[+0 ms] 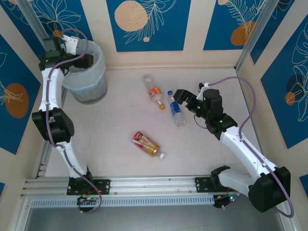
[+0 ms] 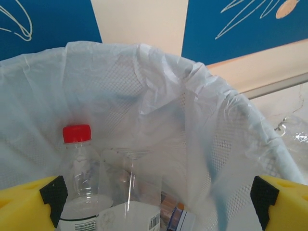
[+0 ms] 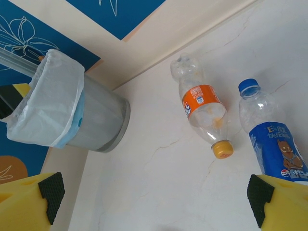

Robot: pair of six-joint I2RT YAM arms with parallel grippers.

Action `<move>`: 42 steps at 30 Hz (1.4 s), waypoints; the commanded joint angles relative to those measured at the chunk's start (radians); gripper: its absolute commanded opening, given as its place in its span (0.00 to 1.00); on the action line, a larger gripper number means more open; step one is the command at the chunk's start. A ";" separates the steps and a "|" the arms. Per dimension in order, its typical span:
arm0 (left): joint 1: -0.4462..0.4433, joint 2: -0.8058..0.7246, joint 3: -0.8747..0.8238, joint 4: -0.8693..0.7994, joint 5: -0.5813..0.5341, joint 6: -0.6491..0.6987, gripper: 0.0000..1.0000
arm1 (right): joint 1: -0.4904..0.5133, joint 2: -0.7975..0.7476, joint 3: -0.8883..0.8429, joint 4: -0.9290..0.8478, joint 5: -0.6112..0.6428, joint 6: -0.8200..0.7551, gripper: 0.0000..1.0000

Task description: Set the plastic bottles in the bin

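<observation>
1. My left gripper (image 2: 154,204) hangs over the bin (image 2: 159,96), jaws wide apart and empty; there's a red-capped bottle (image 2: 79,178) inside.
2. My right gripper (image 3: 154,202) is spread wide too, empty, near the orange-label bottle (image 3: 202,113) and the blue-label bottle (image 3: 269,139) lying on the worktop (image 3: 159,183).
3. The red-yellow bottle (image 1: 146,143) lies closer to my bases.

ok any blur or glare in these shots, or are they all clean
Top external: even soft light, faint shadows, bin sharp. Left wrist: red-capped bottle crisp inside the bright liner. Right wrist: sharp, view tilted so the bin leans; small highlights on the blue-label bottle.
</observation>
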 commanded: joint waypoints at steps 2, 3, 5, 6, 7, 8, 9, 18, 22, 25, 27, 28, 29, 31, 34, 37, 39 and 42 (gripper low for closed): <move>0.009 -0.041 0.080 -0.001 -0.049 -0.089 0.99 | 0.006 0.002 0.024 -0.031 0.103 0.034 1.00; 0.010 -0.041 0.092 -0.006 -0.047 -0.100 0.99 | 0.005 -0.003 0.021 -0.040 0.124 0.039 0.99; 0.009 -0.047 0.101 -0.004 -0.026 -0.134 0.99 | 0.001 -0.015 0.014 -0.047 0.141 0.036 0.99; 0.008 -0.052 0.101 0.000 -0.018 -0.155 0.99 | -0.002 -0.018 0.010 -0.048 0.139 0.033 1.00; 0.008 -0.059 0.102 0.004 -0.015 -0.183 0.99 | -0.005 -0.022 0.008 -0.053 0.135 0.026 1.00; 0.006 -0.062 0.103 0.006 -0.022 -0.212 0.99 | -0.007 -0.025 0.009 -0.064 0.138 0.018 0.99; 0.003 -0.067 0.106 0.007 -0.035 -0.239 0.99 | -0.007 -0.025 0.011 -0.077 0.142 0.013 1.00; -0.075 -0.149 0.066 -0.008 -0.095 -0.407 0.99 | -0.018 0.018 0.046 -0.196 0.176 -0.026 1.00; -0.159 -0.213 -0.023 0.022 -0.185 -0.379 0.99 | -0.018 0.022 0.039 -0.202 0.186 -0.033 0.99; -0.202 -0.279 -0.124 0.088 -0.210 -0.381 0.99 | -0.018 0.022 0.040 -0.216 0.199 -0.059 0.99; -0.224 -0.325 -0.200 0.139 -0.224 -0.408 0.99 | -0.018 0.023 0.039 -0.224 0.207 -0.075 0.99; -0.232 -0.352 -0.246 0.171 -0.220 -0.425 0.99 | -0.018 0.024 0.038 -0.226 0.207 -0.084 1.00; -0.239 -0.379 -0.291 0.204 -0.214 -0.448 0.99 | -0.018 0.028 0.038 -0.230 0.207 -0.091 1.00; -0.252 -0.425 -0.374 0.271 -0.201 -0.470 0.99 | -0.018 0.035 0.039 -0.238 0.203 -0.095 1.00; -0.267 -0.478 -0.499 0.349 -0.208 -0.497 0.99 | -0.016 0.048 0.039 -0.244 0.196 -0.106 0.99; -0.268 -0.508 -0.558 0.342 -0.193 -0.543 0.99 | -0.015 0.064 0.044 -0.264 0.198 -0.114 0.99; -0.278 -0.526 -0.582 0.326 -0.156 -0.557 0.99 | -0.012 0.075 0.048 -0.282 0.199 -0.121 0.99; -0.324 -0.561 -0.619 0.281 -0.180 -0.568 0.99 | -0.010 0.092 0.053 -0.299 0.197 -0.123 0.99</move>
